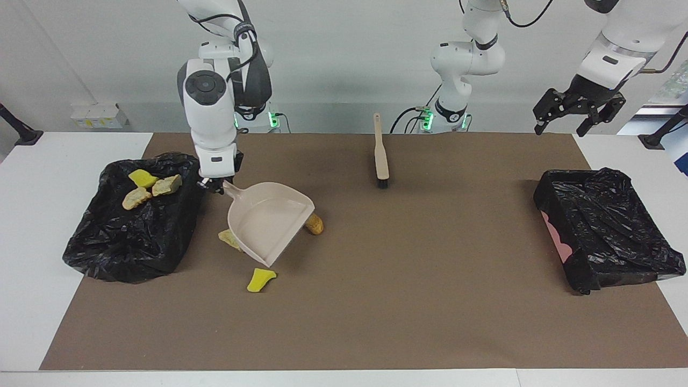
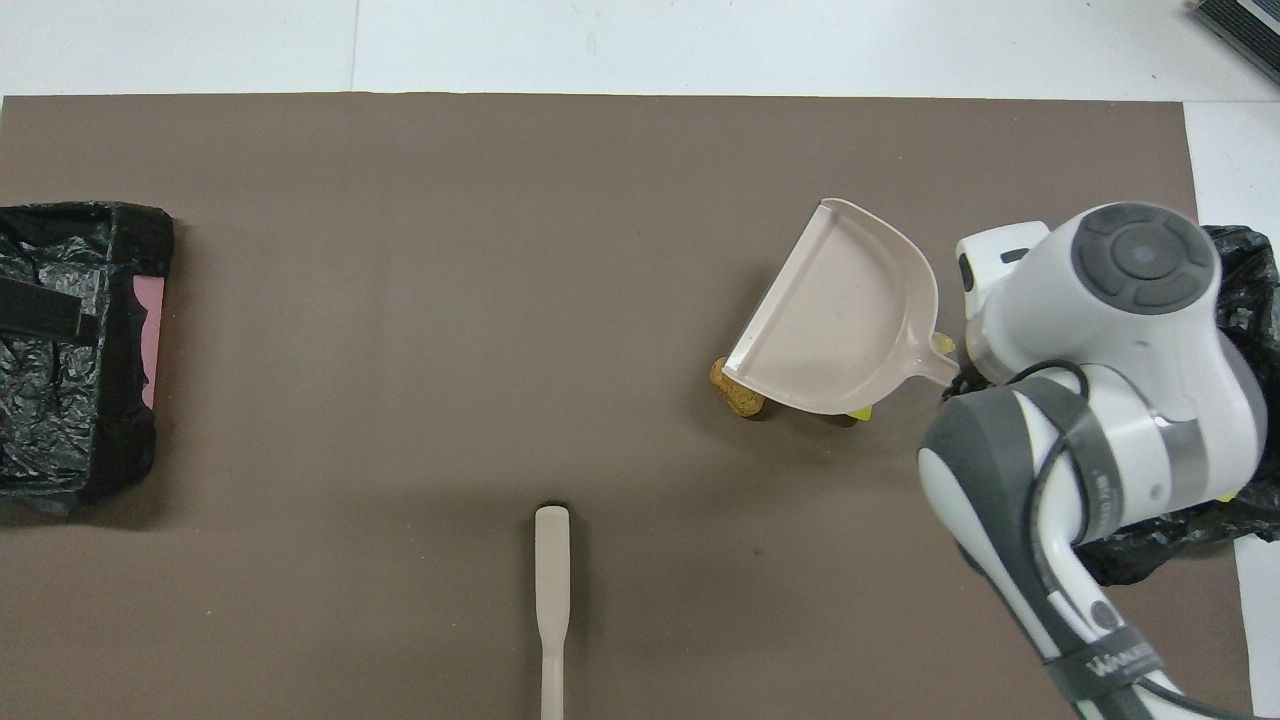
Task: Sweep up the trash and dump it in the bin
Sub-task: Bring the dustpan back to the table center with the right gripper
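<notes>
Counting from my console: three scraps (image 1: 146, 187) in one bin (image 1: 107, 252); right gripper (image 1: 217, 184) fingers clamped on one dustpan (image 1: 266, 220); left gripper (image 1: 578, 110) fingers apart; one brush (image 1: 381, 156).
</notes>
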Available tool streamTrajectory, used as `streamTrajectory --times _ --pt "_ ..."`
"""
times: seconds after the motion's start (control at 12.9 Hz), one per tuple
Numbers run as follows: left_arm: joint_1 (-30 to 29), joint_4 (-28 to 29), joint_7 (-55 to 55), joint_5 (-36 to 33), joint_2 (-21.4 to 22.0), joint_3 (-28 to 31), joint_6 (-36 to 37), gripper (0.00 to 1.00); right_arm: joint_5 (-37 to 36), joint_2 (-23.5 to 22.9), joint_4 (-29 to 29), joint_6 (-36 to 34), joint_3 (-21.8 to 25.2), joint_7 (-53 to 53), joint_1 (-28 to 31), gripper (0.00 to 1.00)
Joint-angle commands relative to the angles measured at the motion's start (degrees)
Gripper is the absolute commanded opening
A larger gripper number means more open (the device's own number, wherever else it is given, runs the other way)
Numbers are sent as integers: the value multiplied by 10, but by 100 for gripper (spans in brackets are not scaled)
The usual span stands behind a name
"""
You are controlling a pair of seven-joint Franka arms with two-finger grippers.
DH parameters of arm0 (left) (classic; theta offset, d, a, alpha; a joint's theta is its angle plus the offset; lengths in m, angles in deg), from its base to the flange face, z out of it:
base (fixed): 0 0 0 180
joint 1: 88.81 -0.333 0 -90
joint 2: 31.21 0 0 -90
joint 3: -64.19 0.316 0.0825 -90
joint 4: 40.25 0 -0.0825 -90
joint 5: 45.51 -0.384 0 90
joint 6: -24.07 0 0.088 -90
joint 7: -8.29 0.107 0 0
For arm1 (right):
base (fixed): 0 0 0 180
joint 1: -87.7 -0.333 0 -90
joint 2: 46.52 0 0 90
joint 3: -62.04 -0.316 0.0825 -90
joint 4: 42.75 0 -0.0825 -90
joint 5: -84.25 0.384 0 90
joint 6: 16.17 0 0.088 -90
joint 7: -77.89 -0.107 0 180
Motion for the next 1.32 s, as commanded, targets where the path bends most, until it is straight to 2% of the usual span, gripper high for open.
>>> streamTrajectory --times 0.0,0.31,0.54,0.85,1.08,1.24 --pt "-5 4 1 -7 5 -4 -6 100 45 -11 5 6 2 -138 -42 0" --pt "-5 4 1 -7 5 -4 -6 100 123 -59 29 34 2 -364 -97 0" --pt "-5 4 1 -7 5 -4 -6 100 148 -103 82 39 2 -489 -142 0" --pt "-5 4 1 -7 5 -4 -6 100 161 -192 168 58 2 -651 -185 0" --pt "-5 4 1 -7 5 -4 -6 100 170 -274 262 79 2 -697 -223 0" --pt "-5 4 1 -7 5 -4 -6 100 171 -308 286 111 2 -725 -240 0"
